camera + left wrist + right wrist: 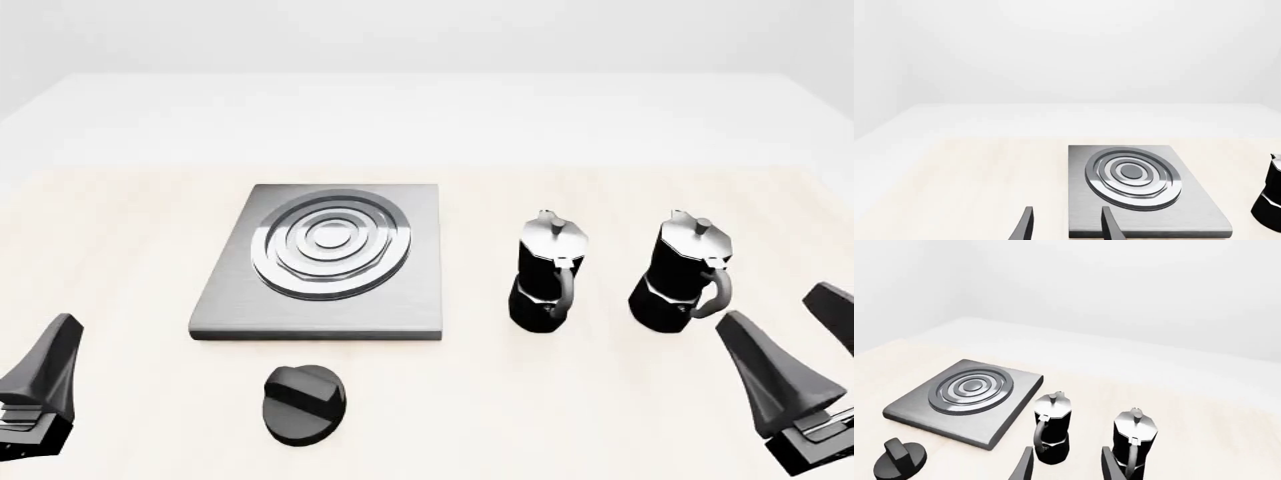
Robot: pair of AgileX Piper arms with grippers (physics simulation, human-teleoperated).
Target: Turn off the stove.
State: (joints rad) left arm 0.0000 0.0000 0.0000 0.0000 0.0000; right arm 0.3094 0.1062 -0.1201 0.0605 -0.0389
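Front view: the flat square brushed-steel stove [320, 262] lies left of centre on the pale wooden desk [120, 230], its black round ridged knob [303, 401] just before it. Two black-and-silver moka pots [547, 272] stand right. Left hand [40, 385] and right hand [801, 350] hover apart, holding nothing.

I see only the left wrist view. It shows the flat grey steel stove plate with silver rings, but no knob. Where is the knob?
Observer: The black round ridged knob lies on the table on the arms' side of the stove plate, apart from it.
Operator: Does something stand beside the knob?
Observer: No. Two black-and-silver moka pots stand to the plate's right.
Operator: Is the right gripper free?
Observer: Yes, the right gripper is open and holds nothing.
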